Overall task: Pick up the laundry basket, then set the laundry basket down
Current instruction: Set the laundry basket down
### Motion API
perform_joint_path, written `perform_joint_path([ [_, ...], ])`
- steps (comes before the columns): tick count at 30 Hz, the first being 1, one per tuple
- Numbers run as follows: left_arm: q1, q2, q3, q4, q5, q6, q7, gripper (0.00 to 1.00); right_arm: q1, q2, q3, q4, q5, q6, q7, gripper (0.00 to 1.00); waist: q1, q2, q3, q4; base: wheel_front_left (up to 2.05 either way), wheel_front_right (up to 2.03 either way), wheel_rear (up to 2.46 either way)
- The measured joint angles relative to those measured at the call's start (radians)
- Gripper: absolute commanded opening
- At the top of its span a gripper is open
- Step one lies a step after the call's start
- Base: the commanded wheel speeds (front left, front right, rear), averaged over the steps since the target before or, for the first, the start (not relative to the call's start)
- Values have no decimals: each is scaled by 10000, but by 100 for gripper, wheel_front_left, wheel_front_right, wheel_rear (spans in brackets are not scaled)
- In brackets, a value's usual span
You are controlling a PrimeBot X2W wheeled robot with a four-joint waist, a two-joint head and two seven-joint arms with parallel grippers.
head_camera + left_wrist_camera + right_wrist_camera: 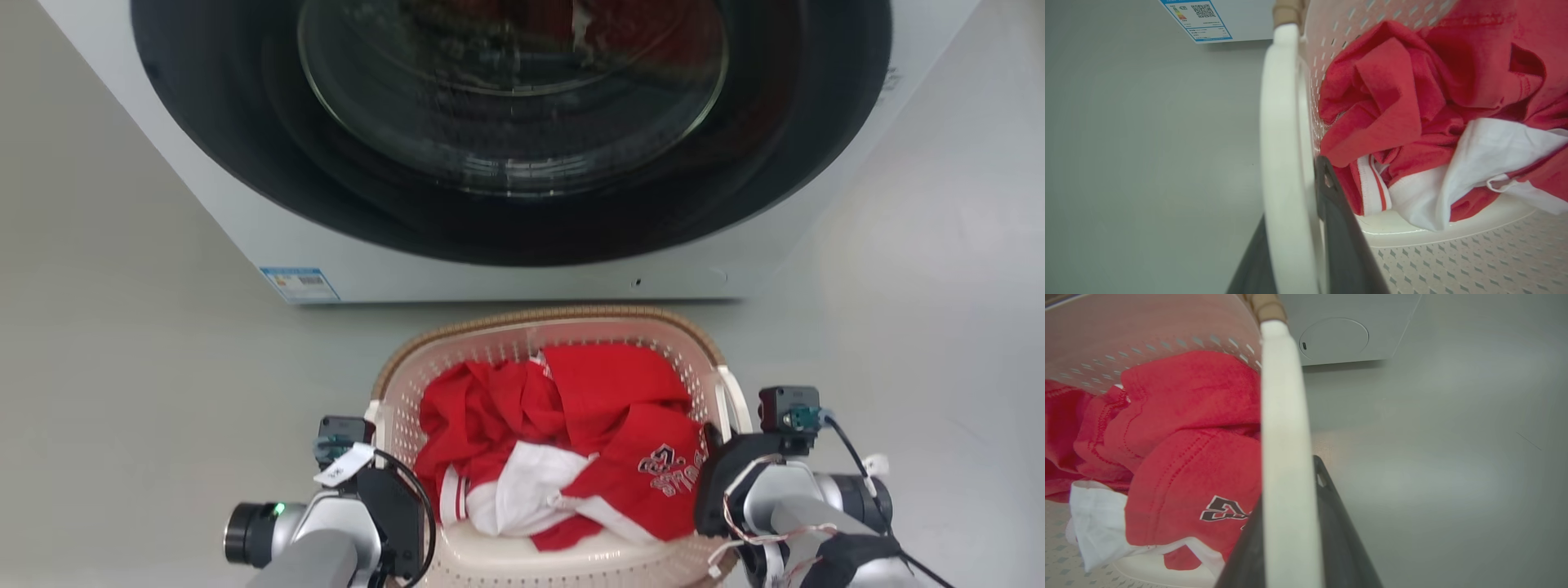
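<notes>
Left gripper (pixel 1294 192) pinches the white left handle (pixel 1282 122) of the laundry basket (pixel 555 314), one dark finger on either side, and the right gripper (pixel 1290 486) clamps the right handle (pixel 1284 416) the same way. Basket sits between them, its far rim near the washing machine (pixel 506 282) base. Blue-edged label (pixel 1202 18) with a QR code on the machine's corner, print too small to read. Red shirt (pixel 620 408) shows dark-and-white lettering, folded and unreadable. Open grey floor (pixel 122 392) lies on both sides.
</notes>
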Motion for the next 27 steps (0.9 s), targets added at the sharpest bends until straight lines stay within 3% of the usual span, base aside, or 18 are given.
perform_joint_path([
  [27, -2555, 128, 211, 117, 211, 50, -531, 0, -2779, -35, 98, 403, -514, 0, -389, 0, 0, 1, 4023, 75, 0, 0, 0],
])
